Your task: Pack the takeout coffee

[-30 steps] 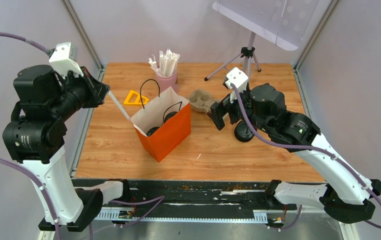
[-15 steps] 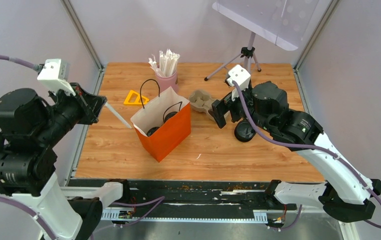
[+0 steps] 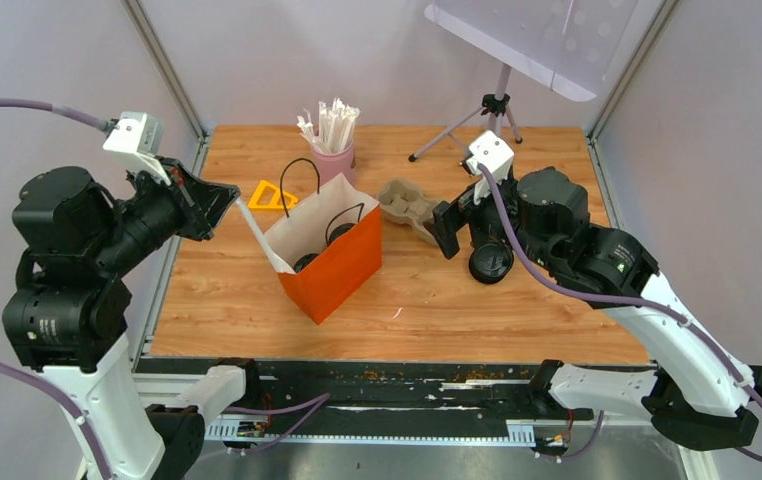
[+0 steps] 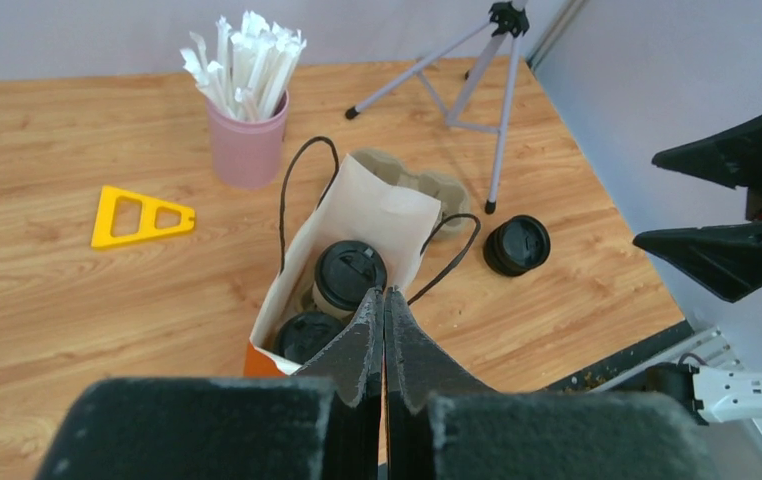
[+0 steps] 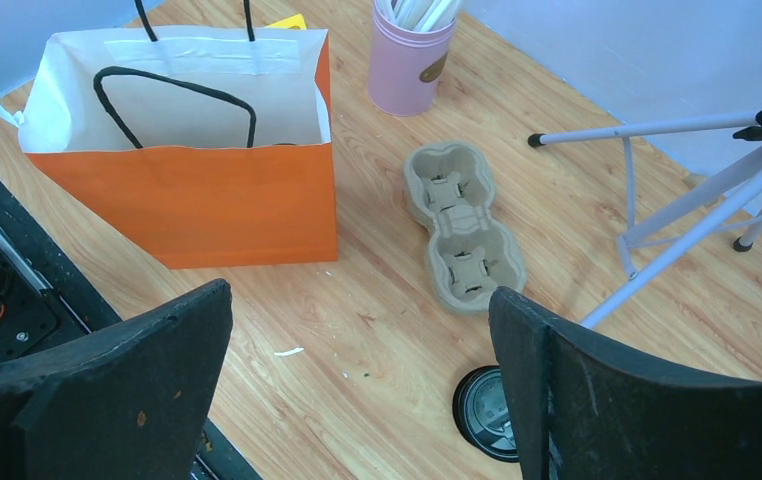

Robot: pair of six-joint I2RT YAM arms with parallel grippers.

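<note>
My left claw (image 4: 383, 300) shut tight above orange paper bag (image 3: 335, 265), grip unclear; two black-lidded paper cups (image 4: 350, 275) inside; right claw (image 5: 357, 300) wide open, empty, over wooden bench (image 5: 377, 385).

You can see mostly the black lids of the takeout cups (image 4: 349, 277) in the paper bag (image 4: 385, 208), whose walls hide most of their bodies, while the loose lid (image 5: 485, 412) is partly hidden behind a finger of the right gripper (image 5: 360, 300).
</note>
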